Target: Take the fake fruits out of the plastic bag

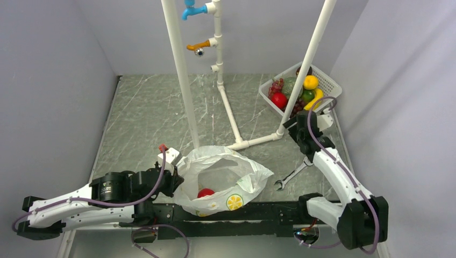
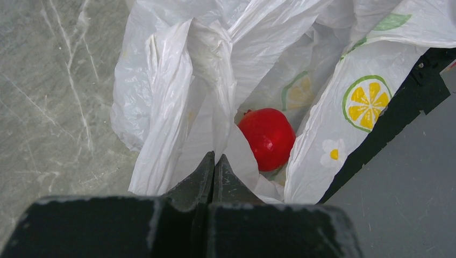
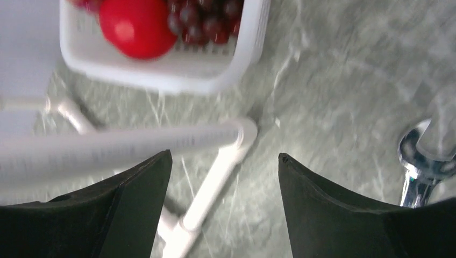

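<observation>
The plastic bag lies open near the front edge, white with lemon prints. One red fake fruit rests inside it. My left gripper is at the bag's left rim, its jaws pressed together on a fold of the bag film. Other fake fruits lie in a white basket at the back right: a red apple, a yellow-orange round fruit and a banana. Just in front of the basket, my right gripper is open and empty.
A white pipe frame stands mid-table, and its foot runs under the right gripper. A metal wrench lies right of the bag. The basket corner shows the red apple and dark grapes.
</observation>
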Robot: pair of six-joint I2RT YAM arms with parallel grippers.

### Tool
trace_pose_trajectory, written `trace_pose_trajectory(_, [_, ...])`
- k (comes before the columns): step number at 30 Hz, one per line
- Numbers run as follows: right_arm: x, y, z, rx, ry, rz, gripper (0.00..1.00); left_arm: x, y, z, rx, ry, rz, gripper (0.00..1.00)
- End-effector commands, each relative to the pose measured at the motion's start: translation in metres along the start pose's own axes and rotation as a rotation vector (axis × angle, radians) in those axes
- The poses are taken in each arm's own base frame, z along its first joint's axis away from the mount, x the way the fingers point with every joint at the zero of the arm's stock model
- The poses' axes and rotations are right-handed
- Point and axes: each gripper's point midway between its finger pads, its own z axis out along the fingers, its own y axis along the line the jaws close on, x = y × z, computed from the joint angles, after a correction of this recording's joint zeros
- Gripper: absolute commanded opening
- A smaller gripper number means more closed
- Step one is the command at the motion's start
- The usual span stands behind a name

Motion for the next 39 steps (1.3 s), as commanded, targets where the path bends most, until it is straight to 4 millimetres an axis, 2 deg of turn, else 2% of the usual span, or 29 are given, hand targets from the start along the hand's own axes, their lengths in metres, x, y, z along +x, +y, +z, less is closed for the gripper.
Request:
trace_pose_trajectory(1, [0.043,-0.006,-0.025,-0.019,0.085,-0.054,0.75,-0.006,-0.002,-0.001,0.002,-0.022,-0.012,0.0])
trace_pose_trajectory(4, [0.065,0.001,-0.048,-0.063,0.126,-0.086,0.75,-0.005,-0.001,-0.001,-0.001,-0.021,-0.013,0.0])
trace_pose_trajectory(8, [0.071,0.01,-0.077,-0.091,0.14,-0.133,0.75,-0.006,-0.001,-0.002,-0.002,-0.023,-0.014,0.0])
trace_pose_trajectory(11, [0.076,0.032,-0.1,-0.195,0.176,-0.178,0.75,-0.005,-0.001,-0.002,-0.002,-0.022,-0.012,0.0])
trace_pose_trajectory(14, [0.102,0.078,-0.134,-0.495,0.327,-0.296,0.75,-0.005,0.0,-0.002,-0.005,-0.021,-0.013,0.0])
trace_pose_trajectory(16, [0.12,0.112,-0.169,-0.765,0.413,-0.392,0.76,-0.006,-0.001,-0.002,-0.005,-0.023,-0.015,0.0])
trace_pose_trajectory(19, [0.131,0.137,-0.208,-0.962,0.464,-0.489,0.79,-0.006,-0.001,-0.002,-0.003,-0.025,-0.014,0.0])
trace_pose_trajectory(23, [0.126,0.169,-0.259,-1.188,0.463,-0.554,0.8,-0.006,-0.002,-0.003,0.006,-0.027,-0.014,0.0])
trace_pose_trajectory(25, [0.134,0.178,-0.287,-1.302,0.497,-0.588,0.8,-0.006,-0.002,-0.003,0.011,-0.026,-0.013,0.0])
trace_pose_trajectory(30, [0.179,0.183,-0.332,-1.429,0.551,-0.777,0.79,-0.007,-0.003,-0.004,0.021,-0.035,-0.016,0.0])
trace_pose_trajectory(34, [0.224,0.167,-0.365,-1.491,0.542,-0.975,0.76,-0.006,-0.003,-0.003,0.018,-0.036,-0.015,0.0])
trace_pose_trajectory(36, [0.241,0.154,-0.37,-1.481,0.492,-1.078,0.75,-0.005,-0.002,-0.002,0.011,-0.029,-0.012,0.0])
trace_pose_trajectory(39, [0.261,0.132,-0.355,-1.42,0.482,-1.143,0.55,-0.004,-0.002,0.0,-0.002,-0.016,-0.003,0.0])
